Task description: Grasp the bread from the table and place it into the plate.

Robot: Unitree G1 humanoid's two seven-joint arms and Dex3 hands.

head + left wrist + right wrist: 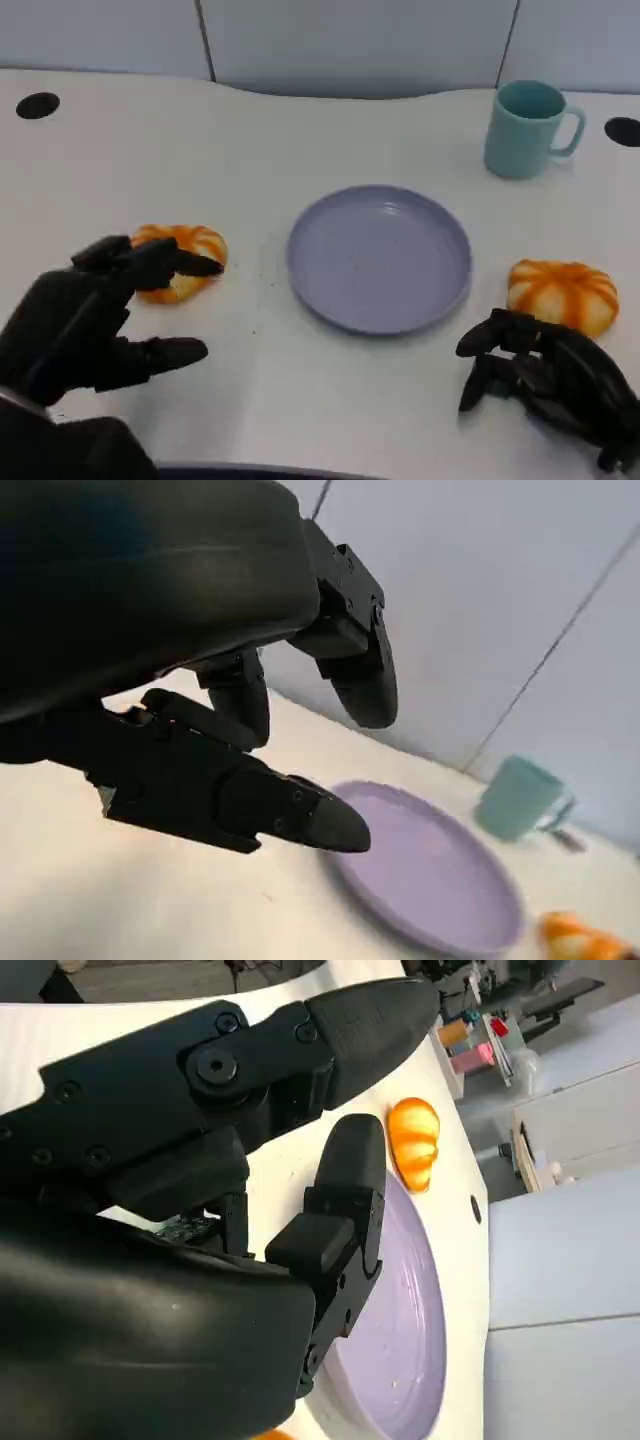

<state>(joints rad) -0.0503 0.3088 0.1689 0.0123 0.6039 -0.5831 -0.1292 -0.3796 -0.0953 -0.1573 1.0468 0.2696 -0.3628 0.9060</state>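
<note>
Meanwhile the bread (pixel 183 258) lies flat, long axis sideways, under the left hand's (pixel 85 325) spread, empty fingers.

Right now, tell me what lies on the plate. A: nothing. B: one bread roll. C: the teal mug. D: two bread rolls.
A: the purple plate is bare, with one bread roll on the table to its left, the other roll to its right, and the teal mug behind it.
</note>
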